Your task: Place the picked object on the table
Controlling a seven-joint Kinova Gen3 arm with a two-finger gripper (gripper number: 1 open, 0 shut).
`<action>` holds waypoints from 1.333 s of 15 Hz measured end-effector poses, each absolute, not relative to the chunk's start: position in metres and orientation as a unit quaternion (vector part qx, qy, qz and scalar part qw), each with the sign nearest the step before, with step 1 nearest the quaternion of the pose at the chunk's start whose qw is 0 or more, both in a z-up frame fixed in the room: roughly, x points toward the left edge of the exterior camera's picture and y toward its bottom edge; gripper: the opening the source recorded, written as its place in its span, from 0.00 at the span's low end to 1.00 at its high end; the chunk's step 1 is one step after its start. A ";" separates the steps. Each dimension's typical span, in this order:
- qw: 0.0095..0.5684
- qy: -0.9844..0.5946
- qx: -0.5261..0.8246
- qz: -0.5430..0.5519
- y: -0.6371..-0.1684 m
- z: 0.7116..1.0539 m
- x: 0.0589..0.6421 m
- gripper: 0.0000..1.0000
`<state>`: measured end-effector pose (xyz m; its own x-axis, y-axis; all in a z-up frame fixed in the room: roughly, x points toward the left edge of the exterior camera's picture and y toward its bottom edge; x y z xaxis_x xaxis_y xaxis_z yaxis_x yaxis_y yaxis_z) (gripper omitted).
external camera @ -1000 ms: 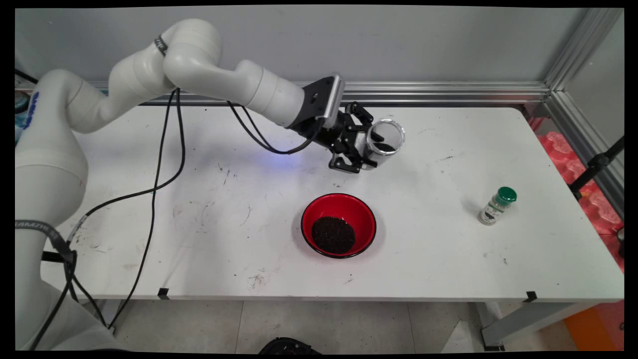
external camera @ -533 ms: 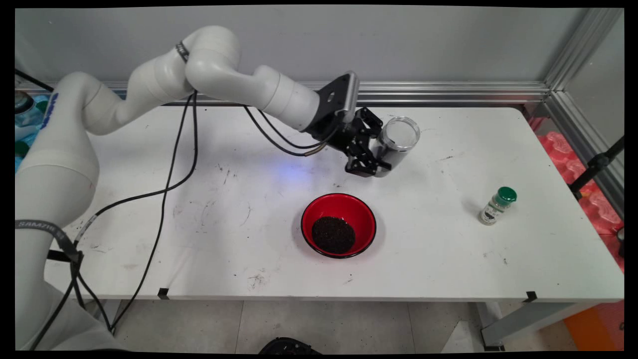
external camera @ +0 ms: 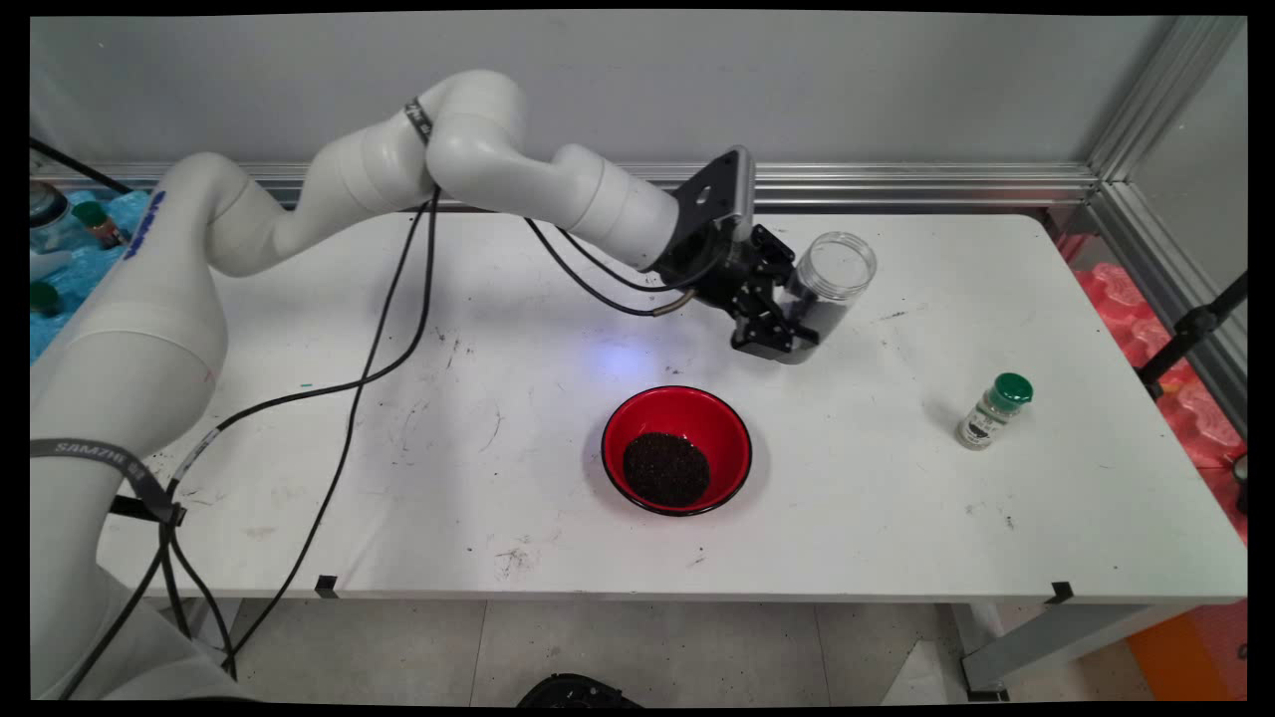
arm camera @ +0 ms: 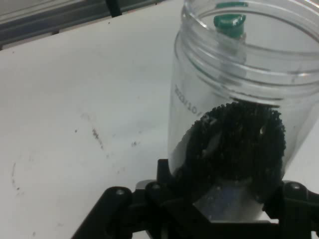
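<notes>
Above the far middle of the white table (external camera: 418, 518), a little right of centre, the black two-finger gripper (external camera: 797, 324) has its fingers closed around the lower body of a clear plastic jar (external camera: 832, 284). The jar has no lid and is tilted, its open mouth pointing up and to the right. A small heap of dark granules lies inside it near the bottom, by the fingers. It is held well clear of the tabletop, not touching the surface.

In the hand view the jar (arm camera: 239, 124) fills the right half of the picture, with the dark granules bunched against its wall just above the gripper (arm camera: 224, 199) and its linkage. Faint printed lettering runs down the jar's side. Through the clear wall near the mouth a green cap shows.

Nearer than the gripper, about the middle of the table, stands a red bowl (external camera: 677, 413) with a black rim, holding a round mound of the same kind of dark granules. It is apart from the jar and from the arm.

Well to the right, close to the table's right edge, a small spice bottle with a green cap (external camera: 993, 411) stands upright on its own.

The white arm (external camera: 518, 174) reaches in from the left across the far side of the table, and black cables (external camera: 344, 438) hang from it down to the near left edge.
</notes>
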<state>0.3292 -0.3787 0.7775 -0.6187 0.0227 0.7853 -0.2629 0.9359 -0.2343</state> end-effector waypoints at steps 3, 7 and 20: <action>0.439 -0.882 0.078 0.153 -0.385 0.771 0.318 0.00; 0.446 -0.879 0.092 0.140 -0.395 0.763 0.304 0.00; 0.461 -0.869 0.138 0.116 -0.429 0.740 0.274 0.00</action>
<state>0.2740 -0.4293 0.7402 -0.5375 -0.1338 0.8326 -0.3473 0.9348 -0.0740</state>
